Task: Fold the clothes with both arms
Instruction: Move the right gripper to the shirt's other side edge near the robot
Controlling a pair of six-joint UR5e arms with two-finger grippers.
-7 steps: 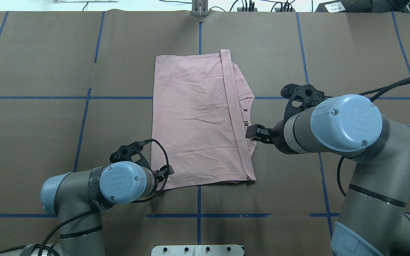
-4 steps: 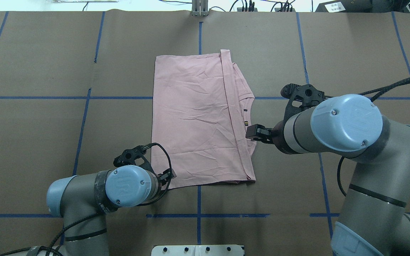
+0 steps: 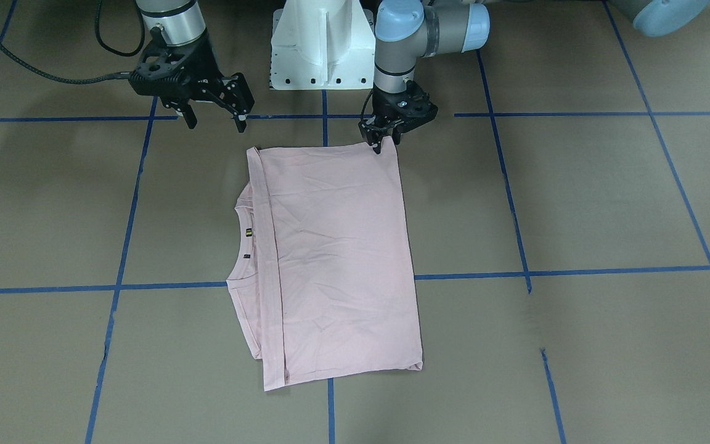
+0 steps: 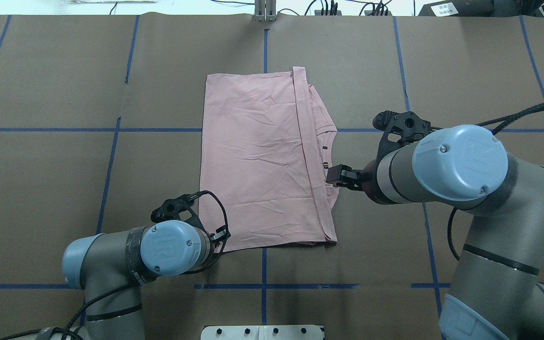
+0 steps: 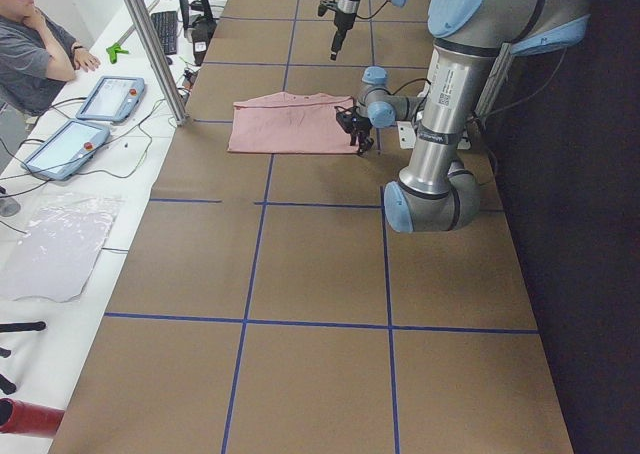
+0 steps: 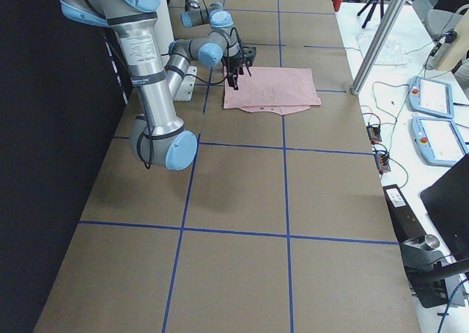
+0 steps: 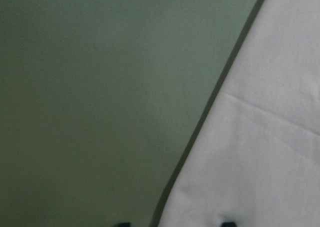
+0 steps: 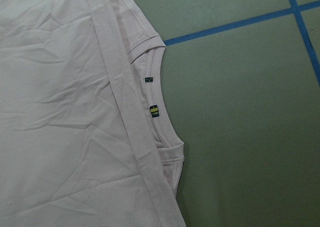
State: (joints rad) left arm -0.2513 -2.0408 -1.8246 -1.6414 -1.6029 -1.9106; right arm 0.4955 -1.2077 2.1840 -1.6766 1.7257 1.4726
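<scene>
T-shirt (image 4: 258, 160) flat on the table (image 4: 64, 71): pale pink, wrinkled, folded into a rough rectangle. A hemmed band (image 8: 125, 117) runs across it just inside the collar (image 8: 161, 118). The collar edge faces my right arm's side, with a small yellow-and-black tag (image 8: 154, 110) on the ribbing.

My left gripper (image 3: 384, 143) is low at the T-shirt's corner nearest my base, on the side away from the collar. Jaws apart, one fingertip over bare table, the other over cloth, the T-shirt's edge between them; nothing pinched.

My right gripper (image 3: 214, 120) is raised above the collar side of the T-shirt, jaws spread wide, holding nothing
</scene>
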